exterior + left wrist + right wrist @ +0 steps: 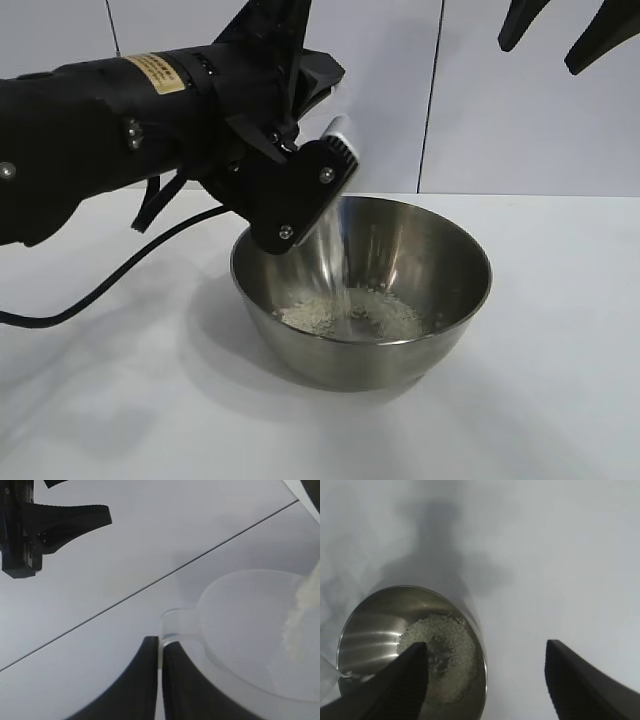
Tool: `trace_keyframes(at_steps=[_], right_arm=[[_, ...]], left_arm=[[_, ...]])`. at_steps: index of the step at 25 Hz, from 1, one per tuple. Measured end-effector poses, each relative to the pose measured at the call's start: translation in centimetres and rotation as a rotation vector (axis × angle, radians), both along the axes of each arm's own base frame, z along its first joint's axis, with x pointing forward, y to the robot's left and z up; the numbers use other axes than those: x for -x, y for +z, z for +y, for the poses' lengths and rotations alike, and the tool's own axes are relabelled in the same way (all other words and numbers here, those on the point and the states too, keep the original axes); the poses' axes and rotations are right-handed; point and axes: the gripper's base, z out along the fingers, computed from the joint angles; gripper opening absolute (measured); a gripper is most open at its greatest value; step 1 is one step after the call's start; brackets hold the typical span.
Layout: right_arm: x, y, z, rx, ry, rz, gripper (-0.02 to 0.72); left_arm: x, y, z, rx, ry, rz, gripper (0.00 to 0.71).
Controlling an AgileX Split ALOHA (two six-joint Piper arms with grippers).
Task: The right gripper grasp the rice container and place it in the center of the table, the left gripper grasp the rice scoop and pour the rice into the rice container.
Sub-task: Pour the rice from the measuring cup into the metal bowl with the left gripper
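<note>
The rice container [362, 290] already stands mid-desk [560, 400] with the right end effector [560, 35] raised, spread wide and empty, while the left end effector [160, 652], pinched on the rice scoop [250, 630] handle tab, tips rice [350, 312] into it, so only finishing the pour seems left.

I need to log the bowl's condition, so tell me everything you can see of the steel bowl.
The steel bowl is round, shiny and reflective, standing upright on the white table. A loose heap of rice lies on its bottom, and more grains stream in from above. Nothing grips it: the right gripper hangs open above.
</note>
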Motion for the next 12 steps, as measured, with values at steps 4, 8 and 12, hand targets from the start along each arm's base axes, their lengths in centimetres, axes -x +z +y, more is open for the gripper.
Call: trace_keyframes(at_steps=[4,8,12], right_arm=[[0.00,0.00,0.01,-0.002,0.000,0.000,0.463],[0.02,0.00,0.01,-0.002,0.000,0.002,0.463],[0.02,0.00,0.02,-0.002,0.001,0.002,0.463]], left_arm=[[0.22,0.03,-0.26,-0.051,-0.037,-0.047,0.009],[0.20,0.04,-0.25,-0.040,-0.034,-0.039,0.009],[-0.11,0.03,0.13,0.134,0.017,0.101,0.009]])
